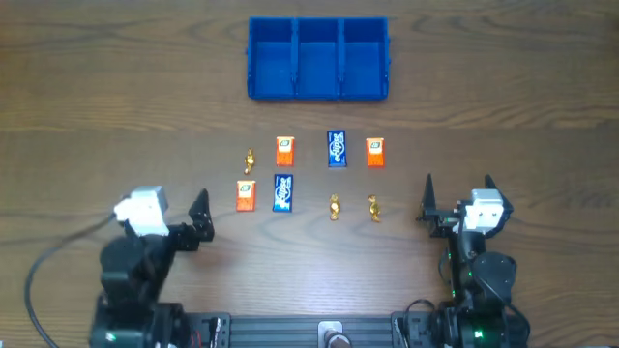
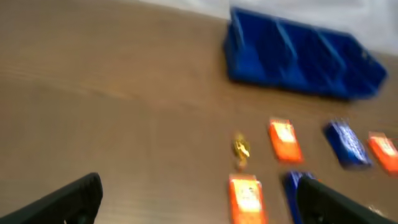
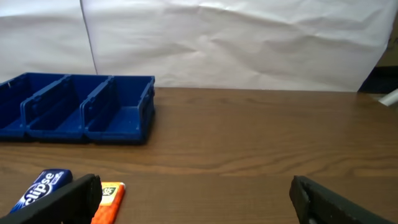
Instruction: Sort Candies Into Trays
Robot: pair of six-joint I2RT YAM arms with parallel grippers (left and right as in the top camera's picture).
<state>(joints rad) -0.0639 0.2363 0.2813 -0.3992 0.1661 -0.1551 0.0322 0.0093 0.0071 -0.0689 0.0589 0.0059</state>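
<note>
Left gripper [image 2: 196, 202]: fingers spread wide, nothing held, at near left over the table [image 1: 116, 97]. Right gripper [image 3: 193, 200]: also wide apart, nothing between the fingers, at near right. Blue three-compartment tray [image 1: 319, 94] at far centre. Candies lie between tray and grippers, apart from the tray. Far row, left to right: gold candy [image 1: 250, 160], orange packet [image 1: 284, 150], blue packet [image 1: 337, 149], second orange packet [image 1: 375, 152]. Near row: third orange packet [image 1: 246, 195], second blue packet [image 1: 282, 193], two more gold candies [image 1: 335, 207]
</note>
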